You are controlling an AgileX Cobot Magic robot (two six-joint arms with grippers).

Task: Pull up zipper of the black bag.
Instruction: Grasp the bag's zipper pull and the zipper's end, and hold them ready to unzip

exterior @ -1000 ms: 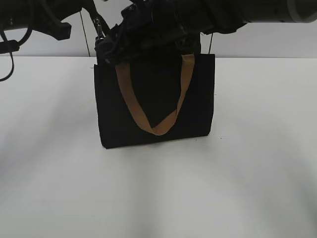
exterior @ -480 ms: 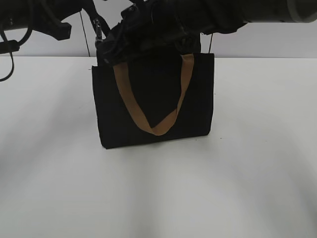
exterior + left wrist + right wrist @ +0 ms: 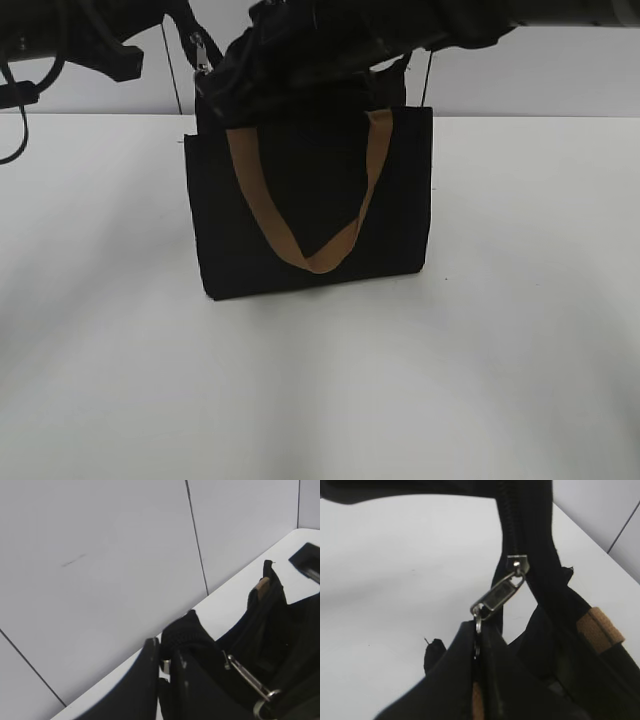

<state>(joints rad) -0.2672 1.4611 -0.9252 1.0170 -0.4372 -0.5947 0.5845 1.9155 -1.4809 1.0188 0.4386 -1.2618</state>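
The black bag stands upright on the white table, one tan strap hanging down its front. The silver zipper hangs slanted from the black zip line; it also shows in the exterior view above the bag's upper left corner and in the left wrist view. My right gripper is shut on the zipper's ring; it reaches across the bag's top in the exterior view. My left gripper is shut on the black fabric end of the bag's zip line.
The white table runs all round the bag. A pale panelled wall stands close behind the table. The left arm hangs over the table's back left.
The zipper and my right gripper have moved slightly up and left. The bag's upper left corner has been drawn a little to the left. The left arm has stayed put.
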